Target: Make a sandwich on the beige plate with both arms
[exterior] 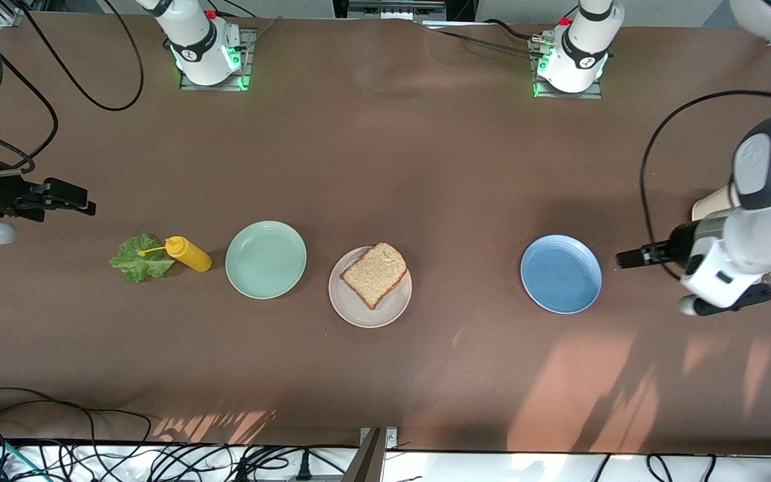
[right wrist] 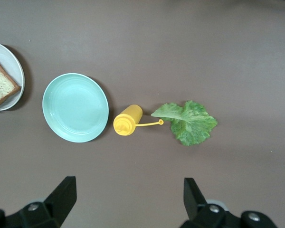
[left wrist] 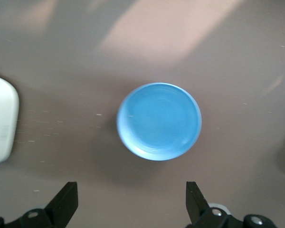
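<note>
One slice of brown bread (exterior: pixel 375 273) lies on the beige plate (exterior: pixel 359 311) in the middle of the table; only the plate's edge (right wrist: pixel 15 71) and part of the slice (right wrist: pixel 0 88) show in the right wrist view. A ruffled green lettuce leaf (exterior: pixel 138 260) (right wrist: pixel 190 122) lies on the table toward the right arm's end. My right gripper (exterior: pixel 81 201) (right wrist: pixel 128 194) hangs open and empty over the table near the lettuce. My left gripper (exterior: pixel 626 258) (left wrist: pixel 132 199) hangs open and empty over the table beside the blue plate (exterior: pixel 561 273) (left wrist: pixel 159 121).
A yellow squeeze bottle (exterior: pixel 189 254) (right wrist: pixel 127 120) lies on its side between the lettuce and a mint green plate (exterior: pixel 266 259) (right wrist: pixel 75 107). Both the mint and blue plates hold nothing. Cables run along the table edge nearest the front camera.
</note>
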Available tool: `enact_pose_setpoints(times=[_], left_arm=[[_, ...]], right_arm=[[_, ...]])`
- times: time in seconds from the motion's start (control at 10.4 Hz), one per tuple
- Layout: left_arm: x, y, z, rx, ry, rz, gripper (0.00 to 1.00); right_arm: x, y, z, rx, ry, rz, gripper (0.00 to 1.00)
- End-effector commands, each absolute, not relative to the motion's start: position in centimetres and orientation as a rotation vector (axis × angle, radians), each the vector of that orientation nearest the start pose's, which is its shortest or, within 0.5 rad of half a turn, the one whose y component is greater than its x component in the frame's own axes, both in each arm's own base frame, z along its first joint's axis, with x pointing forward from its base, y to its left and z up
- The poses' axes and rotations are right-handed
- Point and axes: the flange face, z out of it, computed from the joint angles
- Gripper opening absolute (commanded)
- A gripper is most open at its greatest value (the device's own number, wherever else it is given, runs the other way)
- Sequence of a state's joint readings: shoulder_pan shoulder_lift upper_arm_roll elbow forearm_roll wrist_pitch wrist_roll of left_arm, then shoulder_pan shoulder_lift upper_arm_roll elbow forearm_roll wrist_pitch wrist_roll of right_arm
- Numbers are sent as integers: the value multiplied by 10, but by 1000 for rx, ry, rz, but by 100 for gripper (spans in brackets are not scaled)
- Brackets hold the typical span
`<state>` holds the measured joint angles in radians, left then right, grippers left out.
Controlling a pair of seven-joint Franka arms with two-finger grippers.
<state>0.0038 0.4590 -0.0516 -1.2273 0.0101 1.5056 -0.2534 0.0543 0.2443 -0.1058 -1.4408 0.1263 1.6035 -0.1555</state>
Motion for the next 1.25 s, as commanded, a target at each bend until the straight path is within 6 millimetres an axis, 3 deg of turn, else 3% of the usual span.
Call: enact_pose_setpoints(times=[0.0,0.1,0.68,0.77,0.97,1.16], left_arm=[[655,13,524,-3072,-126,265,100],[651,28,536,-3087,-85,243,100],[635,43,587,-3095,14,120,100],[635,44,588,-3101,11,116,100],[622,21,622,-3088,57,32,100],[619,7,628,-3107,99,16,100]], right_arm=[[624,-10,543,-3006,-133,108,100],[625,-10,544,-3006,-138,103,100],[626,-8,548,-3008,-153,73,100],[626,-8,547,-3008,-153,73,100],[626,-8,547,-3008,-153,76,100],[626,-3,549,-3009,-154,78,100]])
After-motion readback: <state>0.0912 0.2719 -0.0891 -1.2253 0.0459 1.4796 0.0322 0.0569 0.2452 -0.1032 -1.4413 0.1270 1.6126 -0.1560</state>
